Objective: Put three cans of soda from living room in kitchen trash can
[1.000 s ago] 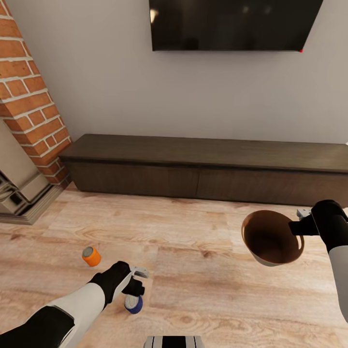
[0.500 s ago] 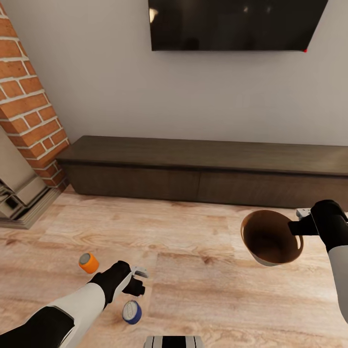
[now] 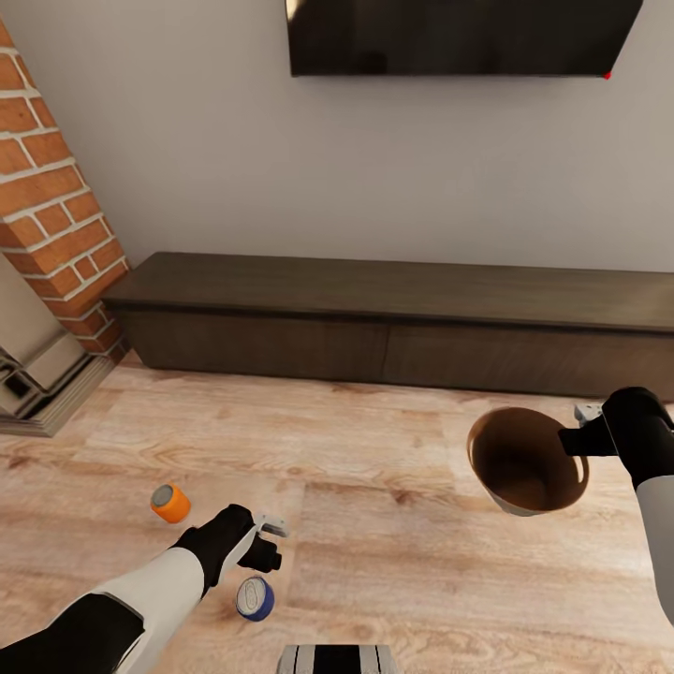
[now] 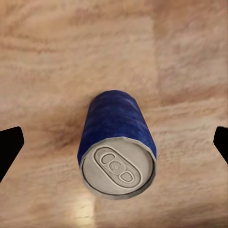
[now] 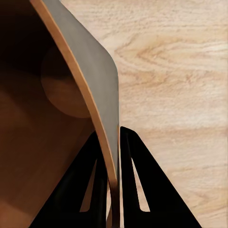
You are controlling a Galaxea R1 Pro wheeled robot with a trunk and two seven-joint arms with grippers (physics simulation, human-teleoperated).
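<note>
The left gripper (image 4: pixel 114 142) hangs with its 2 black fingertips (image 4: pixel 9 147) spread wide, 1 on each side of the blue-sided soda can with a silver-grey top (image 4: pixel 116 147), and touching neither side of it. In the head view that blue can (image 3: pixel 255 598) stands on the floor just below the left gripper (image 3: pixel 270 543), near the robot's base.

The right gripper (image 5: pixel 113 199) pinches the rim of the round tapered trash can (image 5: pixel 97 95), 1 black finger (image 5: pixel 135 185) outside the pale grey wall and the other against the brown inner face. In the head view the bin (image 3: pixel 527 461) is held clear of the floor, tilted so its brown inside faces the camera.

An orange-sided soda can with a grey top (image 3: pixel 170 503) stands on the floor, apart from the blue can.

The surface is light wood plank flooring (image 3: pixel 374 468) with visible grain. Beyond it a long low dark-brown cabinet (image 3: pixel 393 323) runs along a pale grey wall (image 3: pixel 281 168), under a black wall-mounted television (image 3: pixel 459 36). A red-brick fireplace column (image 3: pixel 56 206) rises at the left edge.
</note>
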